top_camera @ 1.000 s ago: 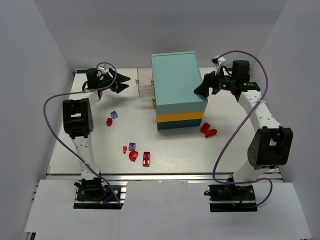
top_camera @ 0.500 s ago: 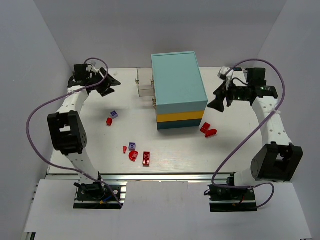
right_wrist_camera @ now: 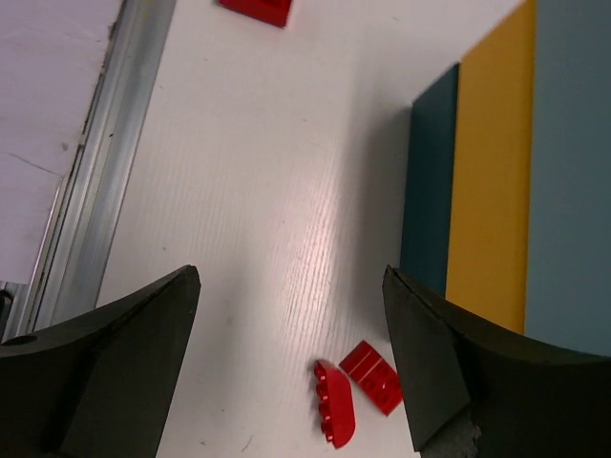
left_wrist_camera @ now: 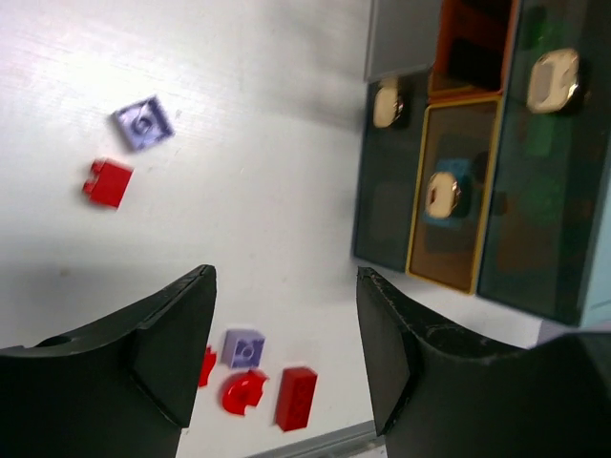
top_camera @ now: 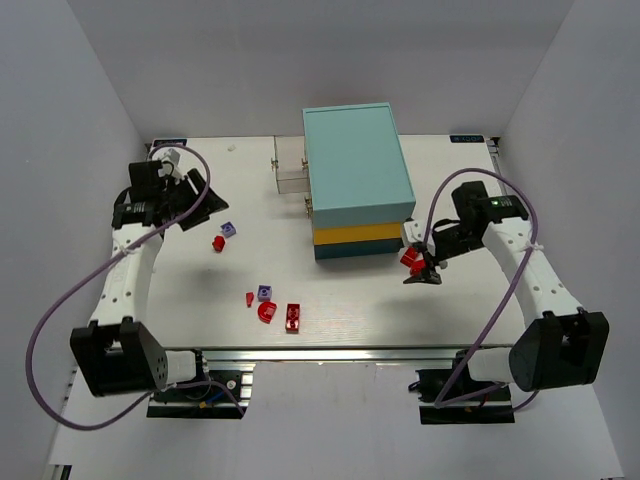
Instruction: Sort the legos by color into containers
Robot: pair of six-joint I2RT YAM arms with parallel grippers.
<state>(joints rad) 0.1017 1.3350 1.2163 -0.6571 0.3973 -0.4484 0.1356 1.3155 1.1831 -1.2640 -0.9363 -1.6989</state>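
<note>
Two red legos (right_wrist_camera: 336, 416) are seen just right of the cabinet (top_camera: 357, 170), by the wide-open right gripper (right_wrist_camera: 291, 277); the left gripper (left_wrist_camera: 286, 277) is partly open, empty.

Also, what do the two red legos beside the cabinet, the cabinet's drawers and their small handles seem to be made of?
The two red legos look like hard, glossy plastic: even colour and moulded ridges. The drawers seem to be clear, dark-tinted plastic, since shapes show dimly through their fronts. The handles shine gold like metal, but could be plated plastic.
</note>
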